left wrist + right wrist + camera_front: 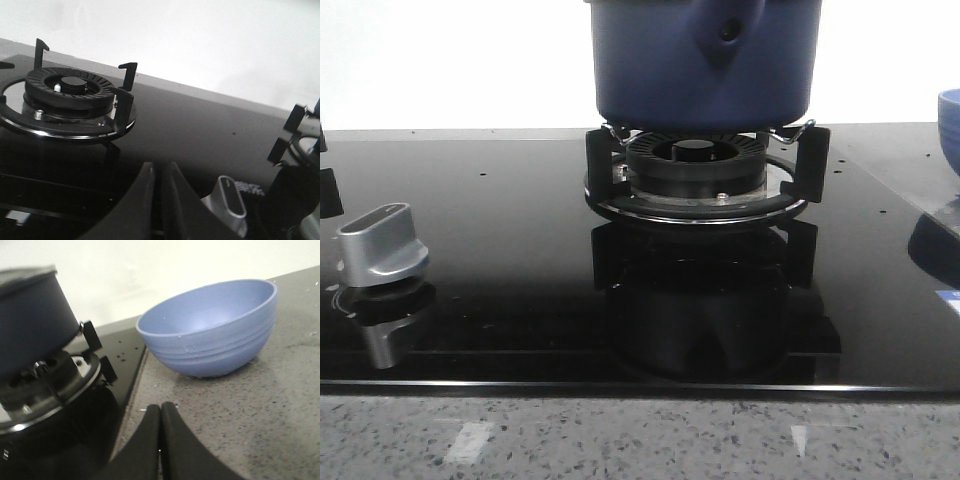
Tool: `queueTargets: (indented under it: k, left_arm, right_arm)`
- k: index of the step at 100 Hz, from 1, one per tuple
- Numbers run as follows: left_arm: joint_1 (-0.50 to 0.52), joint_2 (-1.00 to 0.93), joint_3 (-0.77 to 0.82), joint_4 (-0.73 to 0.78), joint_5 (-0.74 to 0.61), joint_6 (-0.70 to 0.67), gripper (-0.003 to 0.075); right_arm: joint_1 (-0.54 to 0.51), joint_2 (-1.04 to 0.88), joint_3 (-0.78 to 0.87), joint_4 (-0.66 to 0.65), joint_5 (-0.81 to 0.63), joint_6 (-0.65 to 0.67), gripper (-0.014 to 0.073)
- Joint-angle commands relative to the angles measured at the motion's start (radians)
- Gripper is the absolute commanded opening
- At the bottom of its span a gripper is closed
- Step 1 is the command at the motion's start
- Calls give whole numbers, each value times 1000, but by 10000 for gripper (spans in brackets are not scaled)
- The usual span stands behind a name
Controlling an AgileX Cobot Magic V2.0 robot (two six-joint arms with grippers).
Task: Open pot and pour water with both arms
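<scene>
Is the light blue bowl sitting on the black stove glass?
No, the bowl rests on the speckled grey counter, beside the black stove glass.

I'm looking at a kitchen — black glass gas hob (500, 300) with burner (695, 165) and silver knob (382, 243), set in speckled stone counter (640, 440).

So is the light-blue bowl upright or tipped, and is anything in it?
Upright: the bowl rests on its base on the speckled counter, mouth upward. The visible inner wall is bare apart from droplets; its bottom is hidden.
</scene>
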Motion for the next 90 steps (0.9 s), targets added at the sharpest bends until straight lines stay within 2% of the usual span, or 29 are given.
queueTargets:
  k: [1, 22, 37, 46, 56, 77, 90]
  left_arm:
    - [-4, -29, 31, -86, -104, -11, -20]
    - [-4, -29, 31, -383, -171, -11, -20]
    - [-4, -29, 18, -508, -190, -11, -20]
    - [-4, -27, 2, -493, -186, -11, -20]
    - [-4, -23, -36, -458, -166, -11, -20]
    - [-4, 87, -229, -331, 6, -6, -20]
    - [-6, 187, -384, -329, 121, 128, -20]
  right_arm:
    - [-7, -23, 27, 101, -99, -7, -67]
    - [-7, -23, 25, 361, -119, -7, -67]
    - [-7, -23, -3, 428, -98, -7, -67]
    - [-7, -21, -51, 405, -66, -32, -67]
    - [-7, -3, -125, 339, 2, -161, -66]
    - [-7, 169, -343, 265, 207, -234, -65]
    - [-7, 319, -481, 230, 305, -326, -65]
